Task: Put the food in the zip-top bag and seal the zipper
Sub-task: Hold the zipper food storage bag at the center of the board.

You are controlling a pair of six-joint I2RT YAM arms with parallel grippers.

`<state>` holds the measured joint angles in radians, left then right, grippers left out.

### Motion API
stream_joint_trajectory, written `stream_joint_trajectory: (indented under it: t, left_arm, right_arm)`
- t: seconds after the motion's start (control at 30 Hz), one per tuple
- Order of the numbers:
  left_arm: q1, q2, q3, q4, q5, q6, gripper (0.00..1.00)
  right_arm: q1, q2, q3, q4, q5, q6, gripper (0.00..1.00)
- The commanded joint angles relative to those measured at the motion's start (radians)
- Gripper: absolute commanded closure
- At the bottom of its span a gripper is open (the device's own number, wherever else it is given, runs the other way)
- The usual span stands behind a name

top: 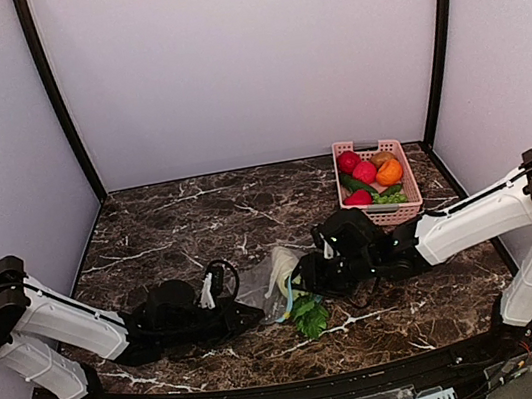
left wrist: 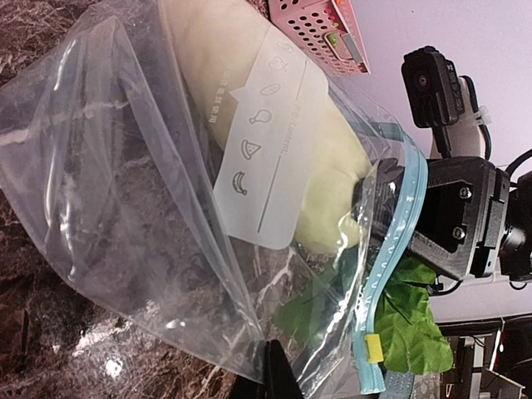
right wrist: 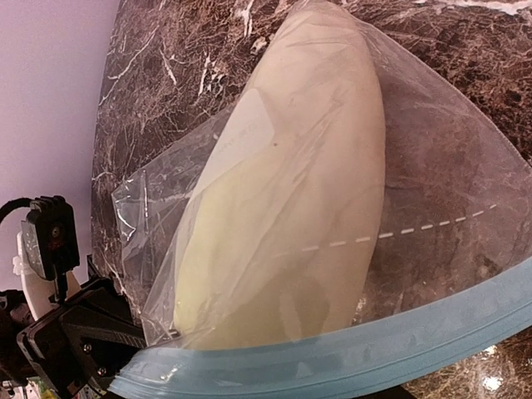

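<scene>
From overhead I see the zip-top bag (top: pixel 261 287) lying mid-counter (top: pixel 170 235), with the pale radish only partly inside it. The left tool (top: pixel 255 314) meets the bag at its 8 o'clock edge; I cannot tell whether it is pinching the plastic. The right tool (top: pixel 306 280) sits at 3 o'clock, against the teal zipper (left wrist: pixel 391 274), its grip unclear too. The radish's leafy top (top: pixel 311 316) lies at 5 o'clock, just outside the mouth.

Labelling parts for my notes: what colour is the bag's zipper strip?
Teal-blue. The zipper shows best in the right wrist view.
</scene>
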<state>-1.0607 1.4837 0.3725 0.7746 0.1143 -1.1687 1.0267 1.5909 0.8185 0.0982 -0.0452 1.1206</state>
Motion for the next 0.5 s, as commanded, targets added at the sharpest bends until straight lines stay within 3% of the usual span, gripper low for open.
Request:
stream_joint_trajectory:
  t: [0.0,0.27,0.47]
  left_arm:
    - [-0.027,-0.019,-0.019,0.028,0.032,-0.024,0.99]
    - [-0.026,-0.054,-0.005,-0.015,-0.012,-0.019,0.99]
    - [-0.026,-0.047,0.009,-0.038,-0.017,-0.015,0.99]
  right_arm:
    - [-0.035,-0.03,-0.002,0.008,0.069,-0.005,0.47]
    - [-0.016,-0.075,-0.044,-0.037,-0.032,-0.091,0.23]
    - [0.001,-0.176,-0.122,-0.078,-0.024,-0.08,0.19]
